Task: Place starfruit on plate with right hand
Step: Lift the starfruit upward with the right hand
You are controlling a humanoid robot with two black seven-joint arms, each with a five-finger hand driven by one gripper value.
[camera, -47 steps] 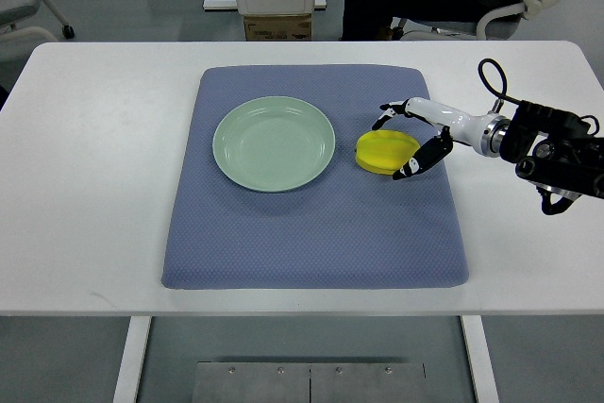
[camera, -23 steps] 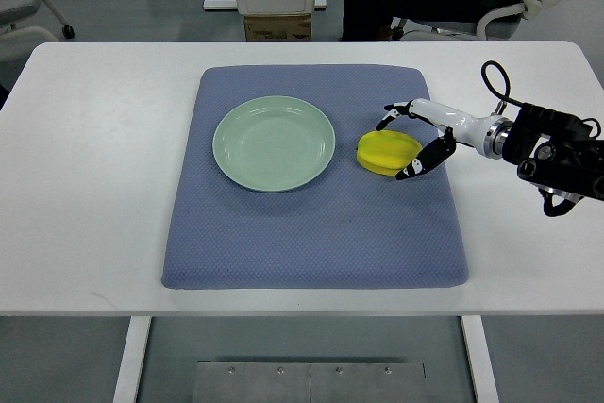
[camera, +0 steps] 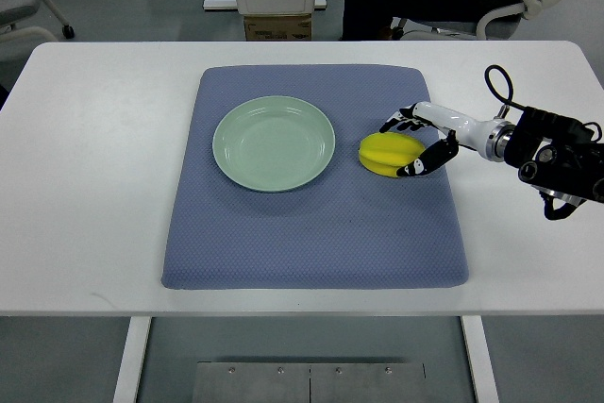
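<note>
The surface point(camera: 85, 186) is white and wide, with rounded corners at the far side. Directly on it lies one blue-grey mat point(camera: 311, 233), almost square, with a fine dotted texture. The mat lies flat, about in the middle of the surface. A bare white band of the surface is around the mat on all four sides; left and right of the mat this band is widest.

A short strip of bare blue mat point(camera: 311, 224) is seen between the starfruit point(camera: 388, 153) and the green plate point(camera: 274, 142); nothing stands in it. The plate's surface is unoccupied. Wide open bench point(camera: 94, 167) is left around the mat.
</note>
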